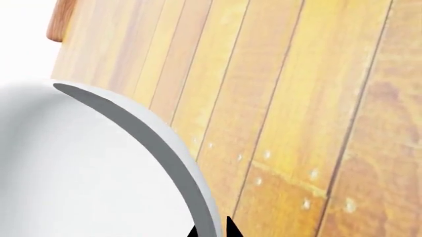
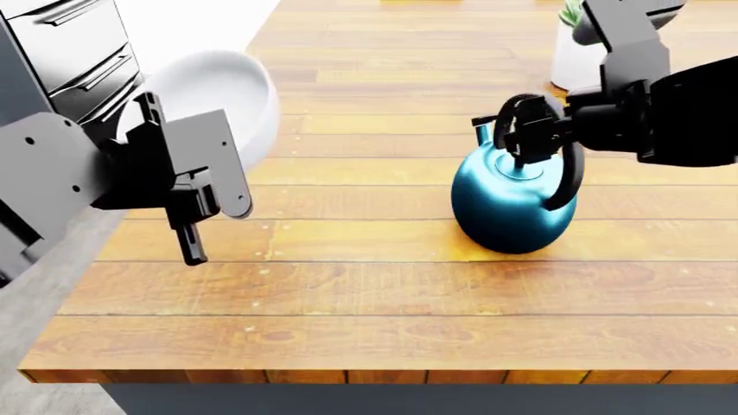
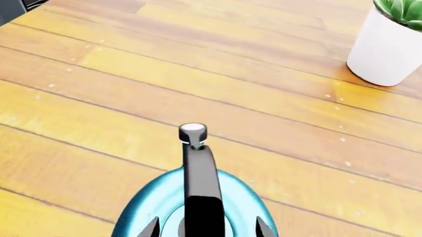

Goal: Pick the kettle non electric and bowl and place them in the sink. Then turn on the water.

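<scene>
The white bowl point(image 2: 225, 86) hangs in the air over the counter's left edge, tilted. My left gripper point(image 2: 155, 108) is shut on its rim. In the left wrist view the bowl point(image 1: 79, 168) fills the near side and my left gripper point(image 1: 212, 231) has one fingertip inside the rim and one outside. The teal-blue kettle point(image 2: 507, 203) stands upright on the wooden counter point(image 2: 369, 285). My right gripper point(image 2: 531, 130) is open just above it, its fingers on either side of the black arched handle point(image 3: 201, 192) without touching it. In the right wrist view my right gripper point(image 3: 207, 228) is over the kettle point(image 3: 234, 190). The sink and water are out of view.
A white cylindrical plant pot point(image 2: 575, 54) with a green plant stands behind the kettle at the back right; it also shows in the right wrist view point(image 3: 389, 49). Metal drawers point(image 2: 69, 43) are at the far left beyond the counter edge. The counter's front edge point(image 2: 369, 376) is near.
</scene>
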Motion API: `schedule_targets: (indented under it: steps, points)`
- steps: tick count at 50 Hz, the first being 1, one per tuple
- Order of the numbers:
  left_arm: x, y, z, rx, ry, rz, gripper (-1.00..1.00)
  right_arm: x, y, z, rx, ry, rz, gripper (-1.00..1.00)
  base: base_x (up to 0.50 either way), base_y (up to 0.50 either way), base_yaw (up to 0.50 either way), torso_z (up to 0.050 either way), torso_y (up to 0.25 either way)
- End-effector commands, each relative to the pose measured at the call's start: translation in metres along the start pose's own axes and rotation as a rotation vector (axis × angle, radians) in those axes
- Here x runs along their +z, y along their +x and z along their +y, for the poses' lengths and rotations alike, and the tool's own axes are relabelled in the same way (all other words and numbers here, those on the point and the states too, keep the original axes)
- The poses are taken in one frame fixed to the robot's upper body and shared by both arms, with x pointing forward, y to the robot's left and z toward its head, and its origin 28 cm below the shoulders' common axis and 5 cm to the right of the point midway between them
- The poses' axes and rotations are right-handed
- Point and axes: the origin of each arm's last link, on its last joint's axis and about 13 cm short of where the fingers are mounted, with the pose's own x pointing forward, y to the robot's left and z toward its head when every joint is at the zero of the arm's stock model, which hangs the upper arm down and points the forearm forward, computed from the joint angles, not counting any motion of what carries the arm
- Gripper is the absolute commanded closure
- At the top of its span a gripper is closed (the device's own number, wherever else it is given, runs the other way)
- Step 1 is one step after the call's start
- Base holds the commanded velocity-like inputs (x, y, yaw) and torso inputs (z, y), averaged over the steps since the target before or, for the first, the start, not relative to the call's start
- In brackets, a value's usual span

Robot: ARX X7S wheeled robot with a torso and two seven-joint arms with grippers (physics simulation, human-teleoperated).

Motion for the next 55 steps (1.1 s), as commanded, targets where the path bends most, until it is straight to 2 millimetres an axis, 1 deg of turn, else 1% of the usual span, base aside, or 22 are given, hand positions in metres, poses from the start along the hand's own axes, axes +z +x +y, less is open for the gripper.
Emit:
schedule_targets:
  steps: [1,4,15,31,40,50,55]
  points:
    - [0.002,-0.002,0.004,0.04,0.018,-0.012,1.0,0.0,0.002,0.001,0.001,-0.01,-0.002,1.0,0.0,0.0,0.0,0.0,0.0]
    - [0.002,-0.002,0.004,0.039,0.019,-0.014,1.0,0.004,-0.001,0.0,-0.004,-0.016,-0.011,1.0,0.0,0.0,0.0,0.0,0.0]
    - [0.003,-0.003,0.005,0.041,0.023,-0.019,1.0,0.029,-0.021,-0.002,-0.017,-0.041,-0.065,1.0,0.0,0.0,0.0,0.0,0.002]
    - [0.004,-0.005,0.007,0.05,0.025,-0.027,1.0,0.051,-0.042,-0.001,-0.019,-0.066,-0.13,1.0,0.0,0.0,0.0,0.001,0.002]
    - [0.005,-0.009,0.009,0.063,0.031,-0.035,1.0,0.05,-0.048,0.002,-0.014,-0.139,-0.179,1.0,0.0,0.0,0.0,0.0,0.001]
    - [0.008,-0.012,0.011,0.076,0.048,-0.042,1.0,0.048,-0.042,0.002,-0.032,-0.111,-0.229,1.0,0.0,0.0,0.0,0.001,0.002]
    - [0.009,-0.012,0.011,0.077,0.053,-0.044,1.0,0.047,-0.041,0.0,-0.062,-0.096,-0.242,1.0,-0.48,0.0,0.0,0.0,0.002]
